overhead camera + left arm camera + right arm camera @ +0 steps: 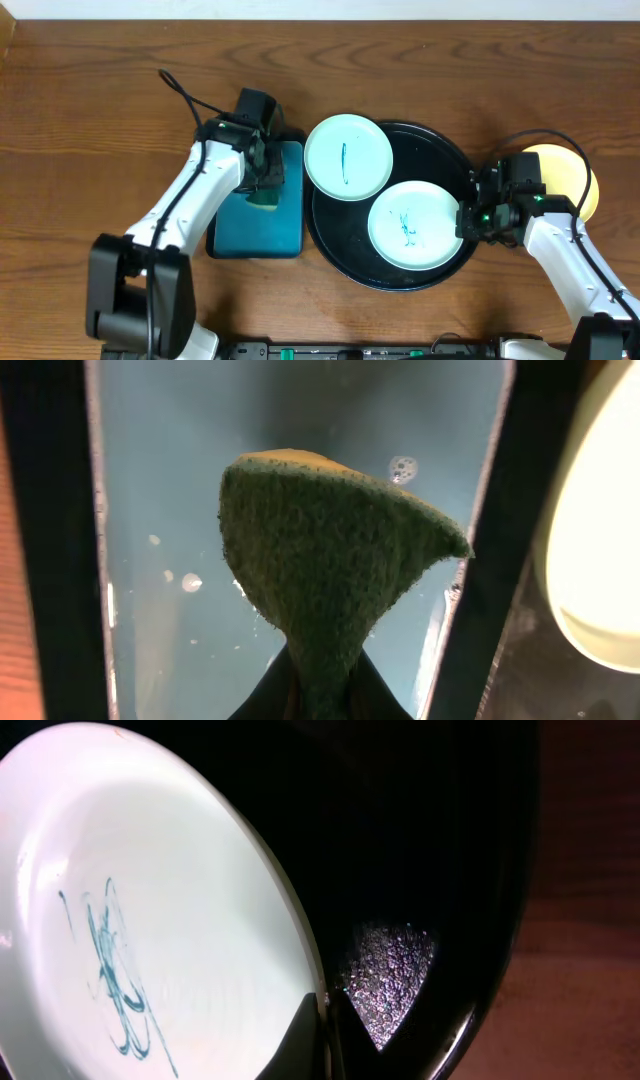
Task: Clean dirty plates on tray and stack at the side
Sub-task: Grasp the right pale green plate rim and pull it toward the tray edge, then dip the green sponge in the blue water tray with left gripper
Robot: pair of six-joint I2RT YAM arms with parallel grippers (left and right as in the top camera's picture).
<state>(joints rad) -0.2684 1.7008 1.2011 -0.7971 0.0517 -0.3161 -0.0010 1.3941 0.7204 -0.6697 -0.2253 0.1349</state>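
Right hand (324, 1023) pinches the lower plate (150, 900) at its frame-right rim; left hand (318, 698), clamping a sponge (330, 560), sits well frame-left of it.

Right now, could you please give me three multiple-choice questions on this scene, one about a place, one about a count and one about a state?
1. Where is the yellow plate?
A in the teal tray
B on the table beside the black tray
C stacked on another plate

2. How many plates rest on the black tray?
A one
B three
C two

3. What is the left hand doing?
A pinching a green sponge
B hanging open
C gripping a plate

Answers:
1 B, the overhead view shows it on bare wood outside the black tray.
2 C, two pale plates with teal scribbles rest there.
3 A, the left wrist view shows the sponge squeezed in it above the teal tray.
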